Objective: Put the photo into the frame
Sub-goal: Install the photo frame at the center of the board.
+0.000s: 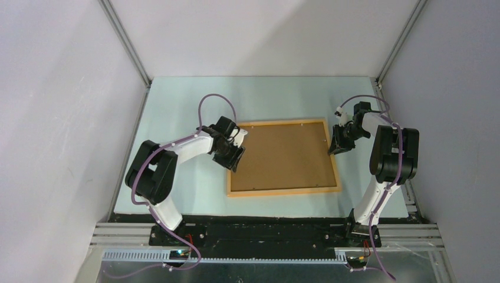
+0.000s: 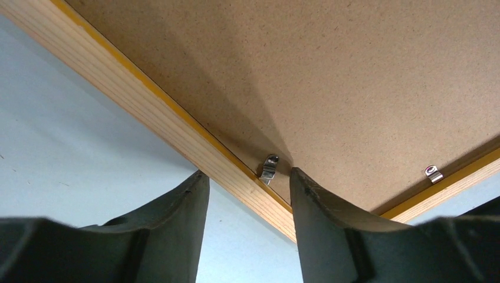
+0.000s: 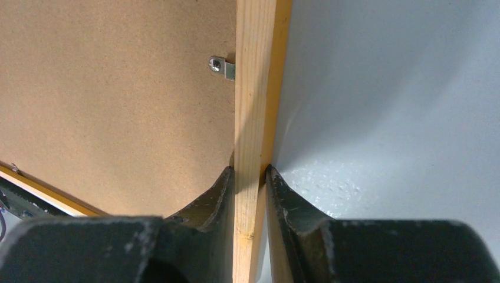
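Note:
The frame (image 1: 283, 191) lies back-up on the table, its opening filled by a brown backing board (image 1: 283, 156). The photo is hidden. My left gripper (image 1: 236, 154) is at the frame's left rail (image 2: 147, 112). It stands open (image 2: 247, 173), one finger over the table and the other over the board, with a small metal clip (image 2: 268, 168) between the tips. My right gripper (image 1: 337, 147) is at the right rail. In the right wrist view it is shut (image 3: 250, 170) on that wooden rail (image 3: 253, 71), one finger on each side.
A second metal clip (image 2: 433, 173) sits on the near rail and another clip (image 3: 221, 66) on the right rail. The frame rests on a pale blue mat (image 1: 177, 177), with white enclosure walls on three sides.

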Available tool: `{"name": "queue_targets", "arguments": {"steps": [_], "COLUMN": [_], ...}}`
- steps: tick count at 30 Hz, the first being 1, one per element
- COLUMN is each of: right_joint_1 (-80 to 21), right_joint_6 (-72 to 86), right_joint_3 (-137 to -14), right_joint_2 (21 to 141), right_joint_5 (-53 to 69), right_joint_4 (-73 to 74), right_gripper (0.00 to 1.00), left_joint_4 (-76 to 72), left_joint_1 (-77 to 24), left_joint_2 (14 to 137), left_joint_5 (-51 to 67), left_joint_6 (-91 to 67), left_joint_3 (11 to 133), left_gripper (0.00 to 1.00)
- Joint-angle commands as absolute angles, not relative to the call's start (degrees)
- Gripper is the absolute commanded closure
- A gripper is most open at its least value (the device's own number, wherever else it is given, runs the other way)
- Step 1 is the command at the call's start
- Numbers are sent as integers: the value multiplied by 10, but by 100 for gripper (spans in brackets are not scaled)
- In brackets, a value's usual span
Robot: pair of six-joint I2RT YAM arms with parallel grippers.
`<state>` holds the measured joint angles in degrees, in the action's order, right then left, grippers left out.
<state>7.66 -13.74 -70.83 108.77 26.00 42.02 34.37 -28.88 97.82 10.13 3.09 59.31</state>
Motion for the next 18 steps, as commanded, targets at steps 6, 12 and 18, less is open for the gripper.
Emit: {"name": "queue_targets", "arguments": {"steps": [6, 12, 18], "right_joint_1": [67, 66, 65], "right_joint_6": [-131, -131, -132], "right_joint_3": [-708, -708, -708], "right_joint_2": [1086, 1087, 1087], "right_joint_5": [293, 294, 294], "right_joint_4": [423, 424, 424], "right_gripper": [98, 98, 98], "left_joint_4": [322, 319, 318], "left_joint_1": [-292, -292, -292], "left_joint_2": [973, 972, 970], "left_joint_5": [92, 91, 92], "left_joint_6": [43, 43, 45], "left_joint_3": [600, 598, 597], "left_gripper": [52, 58, 62]}}
